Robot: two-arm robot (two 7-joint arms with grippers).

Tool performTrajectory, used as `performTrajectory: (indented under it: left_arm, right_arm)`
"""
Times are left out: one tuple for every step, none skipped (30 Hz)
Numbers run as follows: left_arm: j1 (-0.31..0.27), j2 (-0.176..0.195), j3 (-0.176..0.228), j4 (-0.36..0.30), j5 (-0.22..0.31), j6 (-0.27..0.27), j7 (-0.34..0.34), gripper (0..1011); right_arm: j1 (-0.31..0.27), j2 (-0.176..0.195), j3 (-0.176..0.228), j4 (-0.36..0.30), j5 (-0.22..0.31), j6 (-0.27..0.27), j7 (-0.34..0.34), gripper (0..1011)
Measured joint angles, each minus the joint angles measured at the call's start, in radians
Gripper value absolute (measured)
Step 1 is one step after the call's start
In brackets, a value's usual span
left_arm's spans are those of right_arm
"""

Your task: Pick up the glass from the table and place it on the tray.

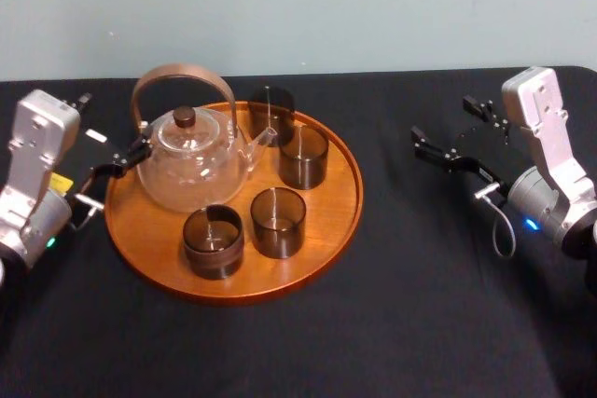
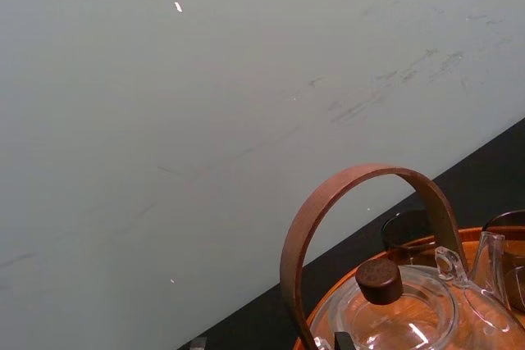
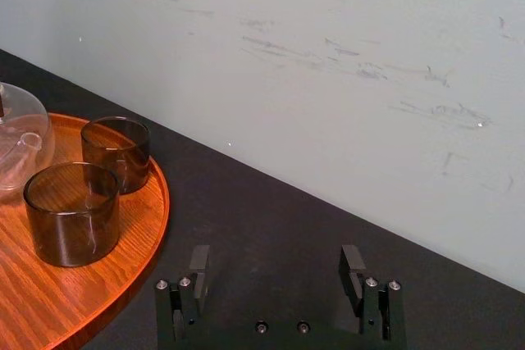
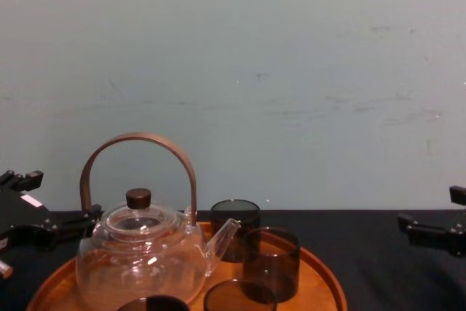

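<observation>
Sitting on tray (image 1: 325, 204), four glasses (image 1: 278, 222) (beside teapot (image 1: 191, 171)), right end effector (image 3: 275, 258) spread.

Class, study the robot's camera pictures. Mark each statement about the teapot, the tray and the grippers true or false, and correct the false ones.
1. The teapot stands upright on the tray. True.
2. The right gripper holds a glass. False: its fingers are open and empty above the table, to the right of the tray.
3. The teapot's lid lies on the table. False: it sits on the teapot.
4. The left gripper is at the tray's left edge, beside the teapot. True.
</observation>
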Motion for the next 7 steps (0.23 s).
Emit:
performTrajectory:
  left_arm:
    - [0.000,0.000,0.000,0.000,0.000,0.000,0.000,1010]
    - [0.000,0.000,0.000,0.000,0.000,0.000,0.000,1010]
    - [0.000,0.000,0.000,0.000,0.000,0.000,0.000,1010]
    - [0.000,0.000,0.000,0.000,0.000,0.000,0.000,1010]
    - [0.000,0.000,0.000,0.000,0.000,0.000,0.000,1009]
    - [0.000,0.000,0.000,0.000,0.000,0.000,0.000,1009]
    - [0.000,0.000,0.000,0.000,0.000,0.000,0.000,1010]
  right_arm:
    - [0.000,0.000,0.000,0.000,0.000,0.000,0.000,1002]
    - [0.000,0.000,0.000,0.000,0.000,0.000,0.000,1002]
    - [0.000,0.000,0.000,0.000,0.000,0.000,0.000,1002]
    - [0.000,0.000,0.000,0.000,0.000,0.000,0.000,1002]
    - [0.000,0.000,0.000,0.000,0.000,0.000,0.000,1002]
    - [0.000,0.000,-0.001,0.000,0.000,0.001,0.000,1002]
    - [0.000,0.000,-0.001,0.000,0.000,0.001,0.000,1002]
